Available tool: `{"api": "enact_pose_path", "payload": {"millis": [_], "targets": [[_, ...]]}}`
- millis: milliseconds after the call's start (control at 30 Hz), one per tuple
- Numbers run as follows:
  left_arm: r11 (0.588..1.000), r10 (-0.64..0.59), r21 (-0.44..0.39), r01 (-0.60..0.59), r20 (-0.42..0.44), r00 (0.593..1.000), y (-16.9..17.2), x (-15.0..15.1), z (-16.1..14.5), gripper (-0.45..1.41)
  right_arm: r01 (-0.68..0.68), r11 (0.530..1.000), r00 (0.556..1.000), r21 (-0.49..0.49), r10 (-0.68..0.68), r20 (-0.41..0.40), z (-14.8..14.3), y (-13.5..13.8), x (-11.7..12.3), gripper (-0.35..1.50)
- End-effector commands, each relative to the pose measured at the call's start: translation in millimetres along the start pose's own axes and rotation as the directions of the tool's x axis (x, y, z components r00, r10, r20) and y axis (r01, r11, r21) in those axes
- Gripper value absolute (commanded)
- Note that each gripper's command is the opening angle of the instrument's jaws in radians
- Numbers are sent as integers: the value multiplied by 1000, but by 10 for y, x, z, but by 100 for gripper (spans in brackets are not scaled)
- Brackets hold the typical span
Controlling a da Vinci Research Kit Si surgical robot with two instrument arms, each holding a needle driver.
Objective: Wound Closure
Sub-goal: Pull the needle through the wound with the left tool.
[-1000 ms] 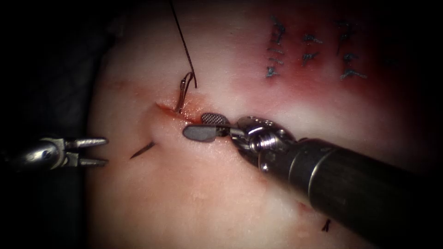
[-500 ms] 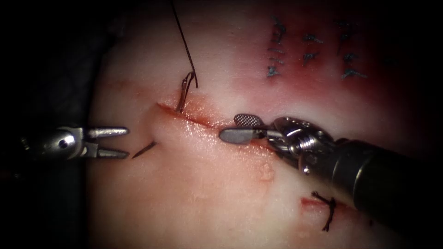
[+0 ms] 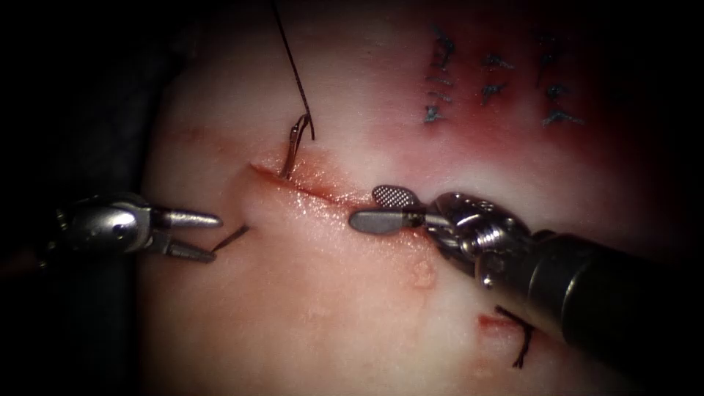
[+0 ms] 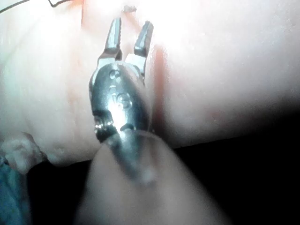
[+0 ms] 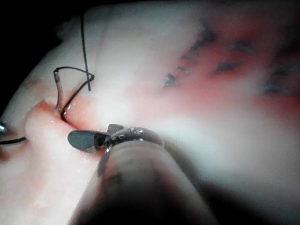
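The left tool (image 3: 192,236) has moved toward the needle (image 3: 292,150) tip, which comes out of the tissue (image 3: 330,308) at 8 o'clock from the cut (image 3: 308,189). Its jaws are half open and empty. The right tool (image 3: 381,209) has drawn back along the cut, its jaws open and empty too. The needle's tail with the thread (image 3: 290,62) stands at 12 o'clock.

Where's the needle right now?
In the endoscope view the needle is in the tissue at the cut's left end: its tail stands above the cut, its tip emerges below, by the left tool's open, empty jaws.
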Motion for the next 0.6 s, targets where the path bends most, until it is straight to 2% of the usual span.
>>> {"api": "enact_pose_path", "payload": {"millis": [33, 133, 367, 600], "targets": [[1000, 4, 3, -4, -1, 1000, -8, -5, 5, 47, 2, 1000, 1000, 5, -1, -3, 8, 3, -1, 93], [1000, 6, 14, -6, 1, 1000, -14, -5, 23, 47, 6, 1000, 1000, 5, -6, -5, 9, 2, -5, 91], [1000, 16, 18, -16, -5, 1000, -21, -6, 36, 46, 9, 1000, 1000, 6, -9, -8, 9, 3, -8, 91], [1000, 24, 6, -24, -10, 1000, -27, -13, 41, 35, 8, 1000, 1000, 14, -8, -12, 8, 1, -9, 89]]}}
